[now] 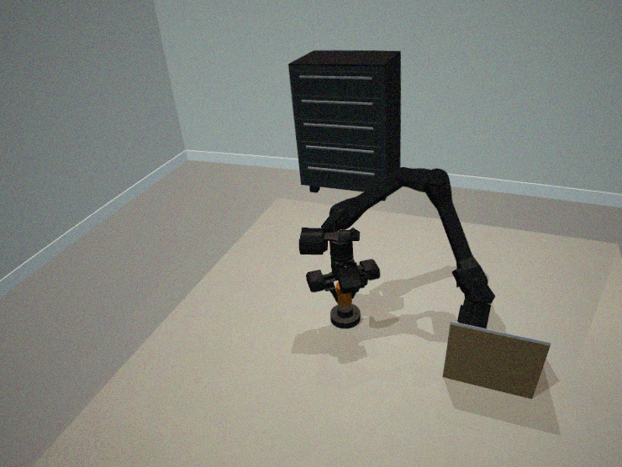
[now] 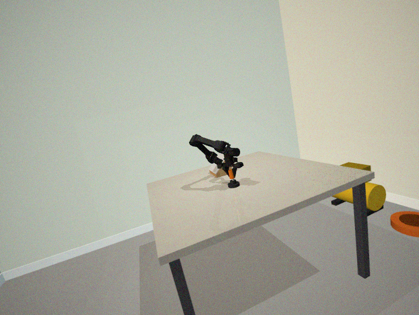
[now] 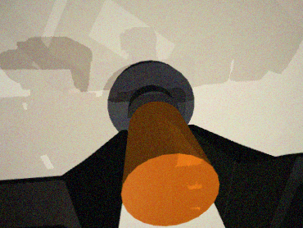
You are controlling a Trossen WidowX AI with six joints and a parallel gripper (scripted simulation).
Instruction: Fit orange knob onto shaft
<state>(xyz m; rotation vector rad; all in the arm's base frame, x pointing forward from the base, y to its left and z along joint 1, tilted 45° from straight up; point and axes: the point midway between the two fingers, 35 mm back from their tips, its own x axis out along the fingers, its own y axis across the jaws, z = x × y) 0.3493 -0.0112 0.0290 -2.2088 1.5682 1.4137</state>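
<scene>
The orange knob [image 1: 344, 296] [image 2: 231, 174] [image 3: 169, 190] is upright, or nearly so, directly above the dark round pedestal [image 1: 345, 321] [image 2: 233, 184] [image 3: 123, 84]. My gripper [image 1: 345, 296] [image 2: 231, 173] [image 3: 157, 133] is shut on the knob, with one black finger on each side. A short light band of the shaft [image 1: 345, 308] shows between the knob's lower end and the pedestal in the top view, so the knob is not down on the pedestal. The knob hides the rest of the shaft in the wrist view. Its hole and both flat sides are hidden.
A brown panel [image 1: 495, 360] stands upright in front of the arm's base, right of the pedestal in the top view. The table [image 1: 226, 381] [image 2: 270, 199] carries the arm and pedestal. A dark drawer cabinet [image 1: 341, 115] stands behind the table.
</scene>
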